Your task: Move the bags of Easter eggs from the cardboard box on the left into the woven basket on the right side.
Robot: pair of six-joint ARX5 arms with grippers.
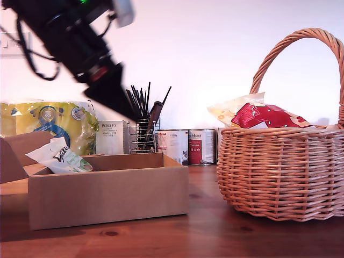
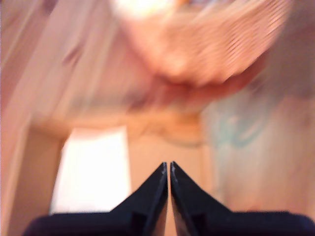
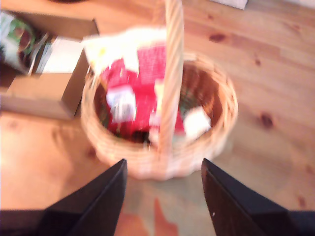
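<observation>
So the woven basket (image 1: 282, 172) sits toward the exterior view's right end of the wooden tabletop (image 1: 204, 236), with a red bag (image 1: 266, 115) and a cream-yellow bag (image 1: 231, 109) poking over its rim. The cardboard box (image 1: 107, 196) stands apart from it with bare wood between, holding a white-green bag (image 1: 59, 157). My first gripper (image 2: 169, 167) is pinched together, empty, over the box. My second gripper (image 3: 164, 167) is spread wide above the basket. Tins (image 1: 185, 145) line the back edge by the white wall (image 1: 215, 54).
</observation>
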